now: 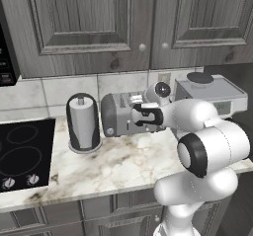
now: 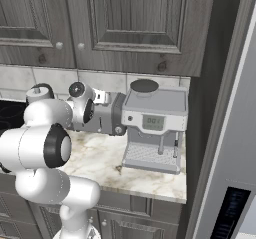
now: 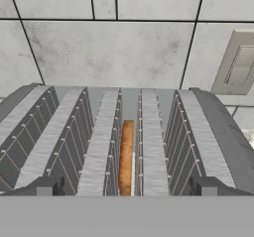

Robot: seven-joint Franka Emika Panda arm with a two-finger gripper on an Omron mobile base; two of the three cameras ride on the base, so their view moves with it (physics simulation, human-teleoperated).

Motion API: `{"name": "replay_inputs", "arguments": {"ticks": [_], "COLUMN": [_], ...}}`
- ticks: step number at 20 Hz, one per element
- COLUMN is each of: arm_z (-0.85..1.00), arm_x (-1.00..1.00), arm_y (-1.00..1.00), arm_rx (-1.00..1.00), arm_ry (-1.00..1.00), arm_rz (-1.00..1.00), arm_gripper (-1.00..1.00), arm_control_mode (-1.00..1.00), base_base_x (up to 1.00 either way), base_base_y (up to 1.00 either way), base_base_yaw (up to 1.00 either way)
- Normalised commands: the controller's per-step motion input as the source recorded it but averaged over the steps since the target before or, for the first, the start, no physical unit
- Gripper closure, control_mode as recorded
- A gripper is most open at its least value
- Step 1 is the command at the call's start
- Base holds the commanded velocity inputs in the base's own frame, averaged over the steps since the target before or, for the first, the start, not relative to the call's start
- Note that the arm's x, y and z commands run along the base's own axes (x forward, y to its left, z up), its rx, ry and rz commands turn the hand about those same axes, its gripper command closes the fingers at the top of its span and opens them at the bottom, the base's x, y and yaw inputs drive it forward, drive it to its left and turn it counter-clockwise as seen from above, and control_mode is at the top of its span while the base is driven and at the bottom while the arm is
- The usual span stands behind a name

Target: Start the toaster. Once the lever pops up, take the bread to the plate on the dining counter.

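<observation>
The grey metallic toaster [image 1: 116,113] stands on the marble worktop against the tiled wall, partly covered by my arm. From the hand view I look down onto the toaster's top [image 3: 49,132], with its four wire-lined slots. A tan-brown bread [image 3: 127,154] slice sits low in the slot just right of the middle. My gripper [image 3: 127,187] hovers close above the toaster's near edge, open, one fingertip [image 3: 48,186] on each side of the bread's slot, touching nothing. In the left base view the gripper [image 1: 138,114] is right at the toaster's front top. The plate and the dining counter are out of view.
A dark paper-towel holder [image 1: 83,123] stands left of the toaster, with a black cooktop [image 1: 22,153] beyond it. A silver coffee machine [image 2: 155,123] sits close on the toaster's right. Wall cabinets [image 1: 99,22] hang overhead. A wall switch [image 3: 237,65] is behind the toaster.
</observation>
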Motion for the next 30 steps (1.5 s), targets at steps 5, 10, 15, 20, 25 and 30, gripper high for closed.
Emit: {"name": "replay_inputs", "arguments": {"ticks": [5,10,15,20,25,30], "arm_z": [0.00,0.00,0.00,0.00,0.00,0.00], "arm_x": [0.00,0.00,0.00,0.00,0.00,0.00], "arm_y": [0.00,0.00,0.00,0.00,0.00,0.00], "arm_rx": [0.00,0.00,0.00,0.00,0.00,0.00], "arm_ry": [0.00,0.00,0.00,0.00,0.00,0.00], "arm_rz": [0.00,0.00,0.00,0.00,0.00,0.00], "arm_gripper": [-1.00,-1.00,-1.00,-1.00,-1.00,-1.00], "arm_control_mode": [-1.00,-1.00,-1.00,-1.00,-1.00,-1.00], "base_base_x": [0.00,0.00,0.00,0.00,0.00,0.00], "base_base_y": [0.00,0.00,0.00,0.00,0.00,0.00], "base_base_yaw": [0.00,0.00,0.00,0.00,0.00,0.00]}}
